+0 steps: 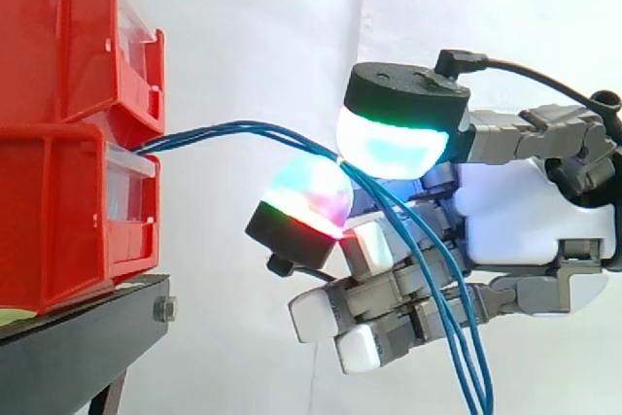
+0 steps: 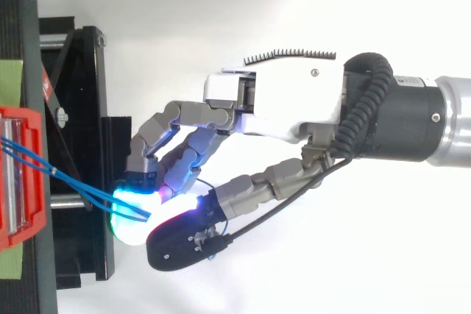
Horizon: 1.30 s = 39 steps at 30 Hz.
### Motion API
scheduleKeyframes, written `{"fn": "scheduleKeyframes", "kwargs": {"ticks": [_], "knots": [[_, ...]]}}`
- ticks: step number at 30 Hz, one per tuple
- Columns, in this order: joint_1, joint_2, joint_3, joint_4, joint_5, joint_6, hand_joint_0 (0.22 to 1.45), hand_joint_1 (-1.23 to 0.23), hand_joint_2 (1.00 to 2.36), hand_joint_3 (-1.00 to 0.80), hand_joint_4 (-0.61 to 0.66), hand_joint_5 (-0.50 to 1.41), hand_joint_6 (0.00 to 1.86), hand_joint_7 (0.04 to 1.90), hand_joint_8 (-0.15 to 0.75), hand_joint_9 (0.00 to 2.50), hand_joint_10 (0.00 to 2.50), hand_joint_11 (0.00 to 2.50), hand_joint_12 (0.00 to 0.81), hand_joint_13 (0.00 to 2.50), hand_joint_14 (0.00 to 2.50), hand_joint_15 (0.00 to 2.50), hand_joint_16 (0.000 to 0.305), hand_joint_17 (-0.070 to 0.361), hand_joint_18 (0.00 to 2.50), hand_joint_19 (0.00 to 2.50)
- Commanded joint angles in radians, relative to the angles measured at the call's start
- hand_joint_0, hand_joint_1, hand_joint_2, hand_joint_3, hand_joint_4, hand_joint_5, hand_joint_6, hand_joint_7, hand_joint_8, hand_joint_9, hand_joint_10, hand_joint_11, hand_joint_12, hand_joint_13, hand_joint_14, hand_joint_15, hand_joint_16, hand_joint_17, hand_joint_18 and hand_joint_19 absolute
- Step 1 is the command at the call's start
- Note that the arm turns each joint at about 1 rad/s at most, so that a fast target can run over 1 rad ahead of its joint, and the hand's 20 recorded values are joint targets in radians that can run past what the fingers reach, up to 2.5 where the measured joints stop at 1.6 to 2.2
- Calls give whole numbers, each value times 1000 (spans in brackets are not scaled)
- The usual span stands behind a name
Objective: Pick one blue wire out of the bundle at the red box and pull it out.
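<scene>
1. Hand, side view: glowing pads pinch the blue wires near the red box; whether one alone is caught, I can't tell.
2. Top view: blue wires span red box to pinch; next, I'd pull straight away.

hand: white shell | grey links | pads glowing cyan-white and red, black-capped | wrist at 3 o'clock, black then silver

A black stand stands before a white curtain. In the side view, a bolt sits at the stand's front corner. From above, a green strip lies on the stand's top and a silver rod crosses its frame.
</scene>
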<state>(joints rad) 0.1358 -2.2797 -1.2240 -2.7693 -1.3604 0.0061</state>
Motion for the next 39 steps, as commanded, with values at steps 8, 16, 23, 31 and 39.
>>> {"fn": "scheduleKeyframes", "kwargs": {"ticks": [8, 16, 23, 31, 39], "knots": [[-1, 0, 0, 0, -2, 0, 584, -640, 1011, -239, 217, -155, 892, 769, 315, 994, 21, 644, 394, 722, 18, 410, 64, 144, 554, 520], [-4, 0, 0, 0, -6, 0, 587, -629, 1012, -248, 212, -152, 887, 773, 307, 999, 22, 653, 384, 723, 17, 421, 62, 140, 537, 511], [-5, -1, 0, 0, -6, 0, 600, -776, 1014, -237, 213, -156, 896, 770, 303, 991, 22, 664, 371, 728, 18, 430, 59, 133, 533, 513], [-7, -1, 0, 0, -6, 0, 636, -883, 1015, -274, 192, -167, 908, 750, 291, 957, 21, 702, 365, 726, 20, 432, 57, 129, 537, 506], [-8, -1, 0, 0, -6, 0, 660, -910, 1012, -325, 195, -176, 918, 709, 285, 926, 20, 702, 362, 717, 18, 431, 58, 130, 545, 485]]}}
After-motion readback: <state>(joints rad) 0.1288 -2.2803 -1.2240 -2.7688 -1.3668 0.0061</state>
